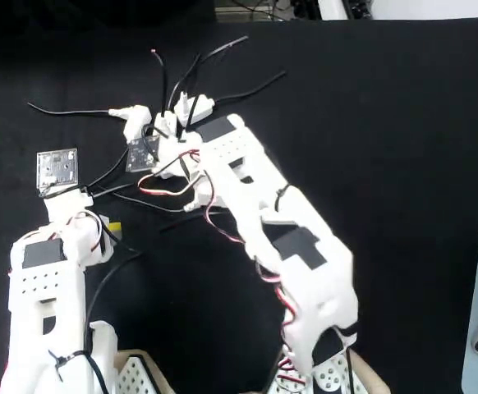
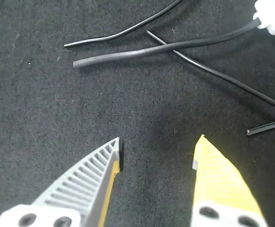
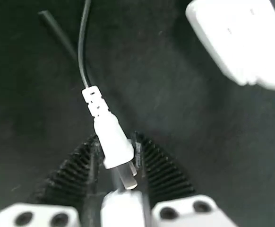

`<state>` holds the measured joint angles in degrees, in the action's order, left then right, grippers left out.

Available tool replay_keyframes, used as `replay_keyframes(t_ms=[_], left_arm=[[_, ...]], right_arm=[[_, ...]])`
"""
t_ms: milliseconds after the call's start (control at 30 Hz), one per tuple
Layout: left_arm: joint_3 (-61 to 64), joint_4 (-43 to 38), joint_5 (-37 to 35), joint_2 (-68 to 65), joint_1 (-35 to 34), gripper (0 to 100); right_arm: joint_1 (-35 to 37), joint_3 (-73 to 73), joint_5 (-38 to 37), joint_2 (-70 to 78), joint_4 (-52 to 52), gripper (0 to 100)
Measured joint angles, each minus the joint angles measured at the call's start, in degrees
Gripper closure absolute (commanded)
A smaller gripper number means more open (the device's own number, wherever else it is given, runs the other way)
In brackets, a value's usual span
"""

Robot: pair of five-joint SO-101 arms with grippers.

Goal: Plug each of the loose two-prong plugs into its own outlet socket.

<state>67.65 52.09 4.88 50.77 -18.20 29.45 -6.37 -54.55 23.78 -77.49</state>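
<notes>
A white two-prong plug (image 3: 110, 137) is pinched between the black ribbed fingers (image 3: 163, 172) of the right gripper (image 3: 116, 139). Its long axis is laid along the gripper's own line. The two metal prongs are pointed back toward the wrist, and the ribbed end with its black cord (image 3: 82, 42) is pointed away, out over the black desk (image 3: 175, 104). A white block (image 3: 234, 38) is seen beyond the held plug and apart from it; what it is cannot be told.

In the high view the right arm is stretched across the desk into a cluster of white plugs and black leads. A small square camera board is mounted at its far end, and a second camera board is off to the side, on the end of the left arm.

The left gripper (image 2: 160, 138) is held over bare desk with its fingers (image 2: 88, 179) spread, one grey and ribbed, the other yellow, and nothing is gripped between them. Loose black cables (image 2: 166, 47) are crossed on the desk ahead of it, and another white plug (image 2: 272, 16) is seen at the end of one cable.
</notes>
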Motion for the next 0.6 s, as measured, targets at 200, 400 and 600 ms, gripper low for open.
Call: replay_keyframes(t_ms=[200,400,600], left_arm=[[0.0,0.0,0.0,0.0,0.0,75],[0.0,0.0,0.0,0.0,0.0,75],[0.0,0.0,0.0,0.0,0.0,75]], right_arm=[[1.7,10.9,14.3,-10.2,-1.3,98.7],[5.4,26.8,22.2,-16.4,6.1,92.6],[8.7,33.5,23.6,-17.1,10.6,83.4]])
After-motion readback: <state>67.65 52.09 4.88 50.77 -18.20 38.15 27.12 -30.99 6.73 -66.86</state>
